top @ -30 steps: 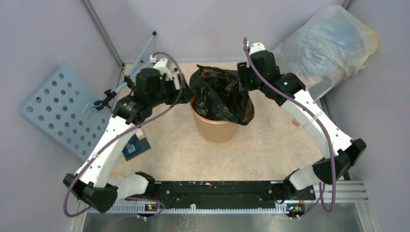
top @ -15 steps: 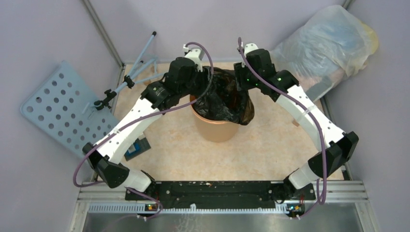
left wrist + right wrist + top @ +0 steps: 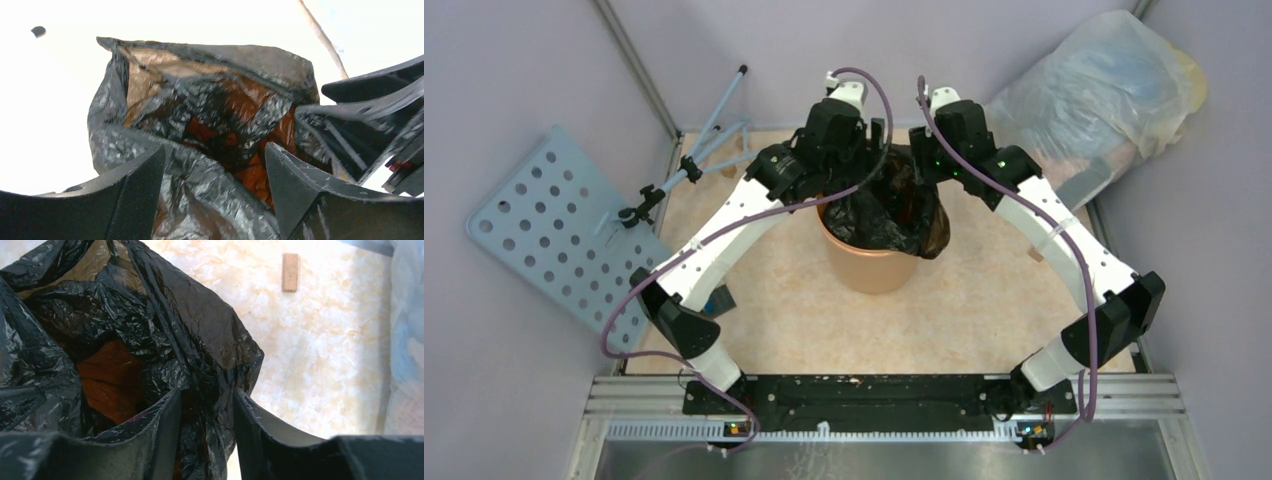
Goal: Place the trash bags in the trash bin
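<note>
The orange trash bin (image 3: 870,268) stands at the table's middle back. The glossy black trash bag (image 3: 894,205) sits in it, crinkled, its mouth standing above the rim and one side hanging over the bin's right front. My left gripper (image 3: 876,148) is over the bag's back left edge. In the left wrist view it (image 3: 215,160) is open, with a fold of the bag (image 3: 200,100) between its fingers (image 3: 135,195). My right gripper (image 3: 921,166) is at the bag's right edge. In the right wrist view it (image 3: 202,405) is part open around a fold of the bag (image 3: 190,330).
A big translucent stuffed bag (image 3: 1114,90) leans in the back right corner. A pale blue perforated panel (image 3: 549,225) and a thin rod stand (image 3: 694,160) are at the left. A small wooden block (image 3: 290,272) lies on the table right of the bin.
My left arm has swung from the bin's left side toward the back and right, bringing its gripper over the bag's back edge. The right gripper has hardly moved.
</note>
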`<state>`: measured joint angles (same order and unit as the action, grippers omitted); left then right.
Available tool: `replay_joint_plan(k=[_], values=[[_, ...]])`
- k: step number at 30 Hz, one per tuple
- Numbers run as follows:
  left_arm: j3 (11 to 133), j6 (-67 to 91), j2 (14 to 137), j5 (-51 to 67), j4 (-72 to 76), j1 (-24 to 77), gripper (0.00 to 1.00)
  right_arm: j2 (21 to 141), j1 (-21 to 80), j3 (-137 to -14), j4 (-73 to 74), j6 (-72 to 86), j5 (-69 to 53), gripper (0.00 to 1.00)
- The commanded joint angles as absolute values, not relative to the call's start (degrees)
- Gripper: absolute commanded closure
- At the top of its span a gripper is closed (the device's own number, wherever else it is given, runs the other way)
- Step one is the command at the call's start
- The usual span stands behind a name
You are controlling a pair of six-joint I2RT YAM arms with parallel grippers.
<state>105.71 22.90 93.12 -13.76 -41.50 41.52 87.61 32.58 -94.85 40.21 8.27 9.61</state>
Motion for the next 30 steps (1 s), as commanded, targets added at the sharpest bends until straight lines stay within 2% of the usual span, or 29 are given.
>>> replay_joint_plan(k=[1, 3, 7, 12, 19, 30], values=[[115.9, 17.8, 98.6, -21.6, -48.3, 45.2, 0.21, 87.1, 32.2, -95.4, 39.1, 7.5, 11.8, 0.56], [116.3, 17.5, 99.5, -19.6, -47.5, 45.5, 0.25, 87.3, 32.1, -95.5, 39.5, 7.4, 13.1, 0.61], [113.2, 17.9, 99.1, -15.3, -42.6, 45.4, 0.39, 87.0, 31.9, -95.1, 39.6, 7.2, 13.4, 0.87], [112.1, 18.8, 100.9, -11.9, -40.8, 45.5, 0.45, 85.4, 31.9, -93.7, 38.0, 7.2, 14.1, 1.0], [110.5, 17.7, 102.3, -13.1, -42.9, 45.2, 0.53, 85.0, 31.5, -92.3, 36.7, 8.0, 16.2, 1.0], [120.3, 13.6, 109.6, -9.1, -55.9, 43.9, 0.49, 84.0, 29.9, -90.8, 35.0, 8.8, 17.9, 1.0]])
